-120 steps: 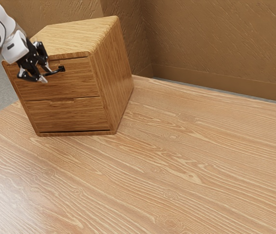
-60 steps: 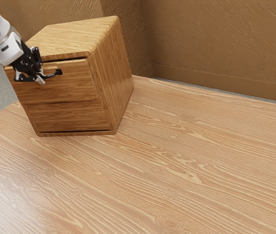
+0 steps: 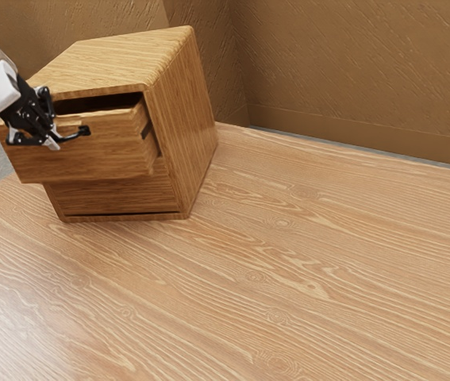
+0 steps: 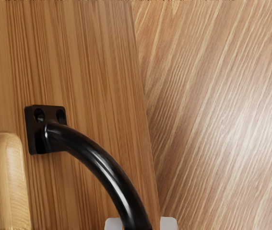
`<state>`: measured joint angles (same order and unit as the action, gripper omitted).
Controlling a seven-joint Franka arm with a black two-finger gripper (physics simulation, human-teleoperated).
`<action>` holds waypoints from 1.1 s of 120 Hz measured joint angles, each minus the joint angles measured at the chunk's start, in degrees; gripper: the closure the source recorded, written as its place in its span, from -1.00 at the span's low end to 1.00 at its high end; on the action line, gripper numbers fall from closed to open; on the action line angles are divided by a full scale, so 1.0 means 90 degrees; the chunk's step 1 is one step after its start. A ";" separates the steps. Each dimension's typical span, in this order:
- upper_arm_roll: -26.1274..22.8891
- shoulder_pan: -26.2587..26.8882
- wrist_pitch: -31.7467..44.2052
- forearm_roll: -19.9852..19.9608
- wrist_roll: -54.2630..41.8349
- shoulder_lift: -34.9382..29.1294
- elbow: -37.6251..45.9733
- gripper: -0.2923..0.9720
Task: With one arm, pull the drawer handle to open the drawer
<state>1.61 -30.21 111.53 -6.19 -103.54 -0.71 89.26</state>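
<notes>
Subject: upper drawer (image 3: 90, 151) of a two-drawer wooden cabinet (image 3: 186, 111) standing on a wood-grain table (image 3: 304, 262), near the brown wall (image 3: 351, 63).

Finding 1. The upper drawer stands partly out of the cabinet. Its front sits proud of the lower drawer (image 3: 113, 186), and a dark gap shows above it under the cabinet top. Its side panel is exposed toward the exterior view's right. The lower drawer lies flush with the cabinet face.

Finding 2. The black handle (image 3: 74, 134) runs across the upper part of the drawer front. My gripper (image 3: 44, 136) is at the handle, toward the end nearer the exterior view's left, with my arm coming in from that edge.

Finding 3. My jaws are closed to a narrow gap around the handle bar, one finger on each side, and the bar is what they hold. In the wrist view the curved bar (image 4: 102, 167) rises from its mounting plate (image 4: 49, 114), which carries two screw holes, and passes between my two pale pads (image 4: 112, 224). One pad sits against the bar, the other just beside it; I cannot confirm contact there.

Finding 4. In the wrist view the drawer front (image 4: 78, 62) lies behind the handle, with the table surface (image 4: 222, 120) beyond its edge
</notes>
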 joint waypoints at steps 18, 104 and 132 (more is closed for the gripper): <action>0.0157 0.0146 0.0014 -0.0007 0.0004 -0.0313 0.0357 0.69; 0.0141 0.0084 -0.0181 -0.0034 0.0019 -0.1560 0.1642 0.69; 0.0138 0.0065 -0.0343 -0.0035 0.0060 -0.1981 0.2031 0.71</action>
<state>2.86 -29.62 108.44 -6.50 -103.00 -18.54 107.54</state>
